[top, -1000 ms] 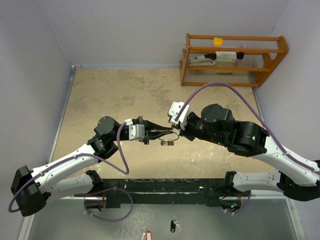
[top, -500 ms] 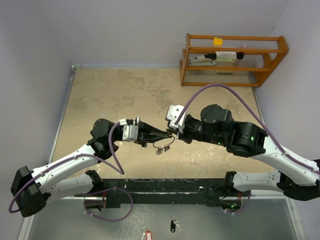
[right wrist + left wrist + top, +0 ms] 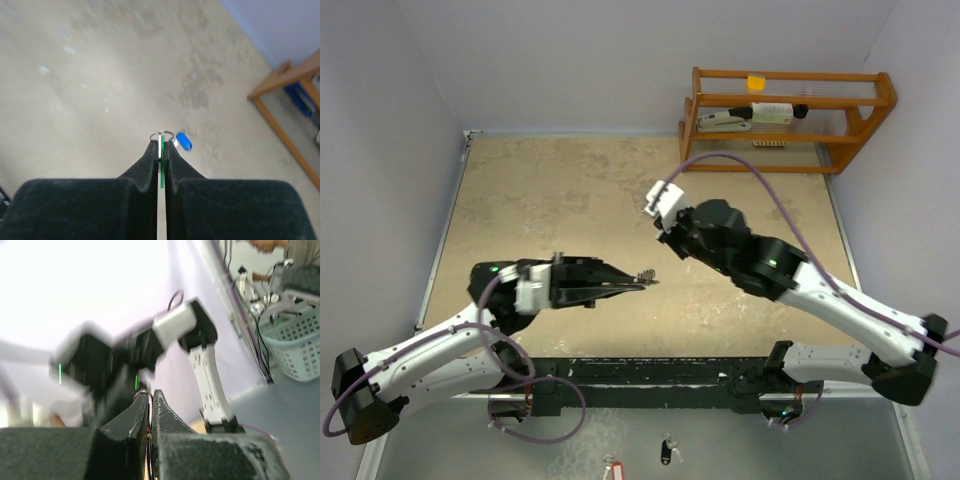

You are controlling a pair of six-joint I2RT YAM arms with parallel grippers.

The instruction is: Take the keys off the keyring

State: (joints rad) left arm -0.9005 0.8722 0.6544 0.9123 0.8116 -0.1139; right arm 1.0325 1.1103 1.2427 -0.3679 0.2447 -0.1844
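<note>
the keyring (image 3: 645, 277), a small tangle of thin silver wire, sits pinched at the very tip of the left end effector (image 3: 638, 281), raised over the middle of the bench (image 3: 540, 190), well apart from the wooden rack (image 3: 785, 120) and on its near left side. in the left wrist view those fingers are pressed together, with one wire loop of the keyring poking up from the seam. the green key (image 3: 162, 172) shows as a thin green strip clamped between the closed fingers of the right end effector (image 3: 161, 144), which is nearer the rack than the keyring is and apart from it. a small wire loop (image 3: 162, 134) stands at those fingertips, and the blue key (image 3: 183, 141) lies on the bench below them on the rack side, its blue head clear of the fingers.
</note>
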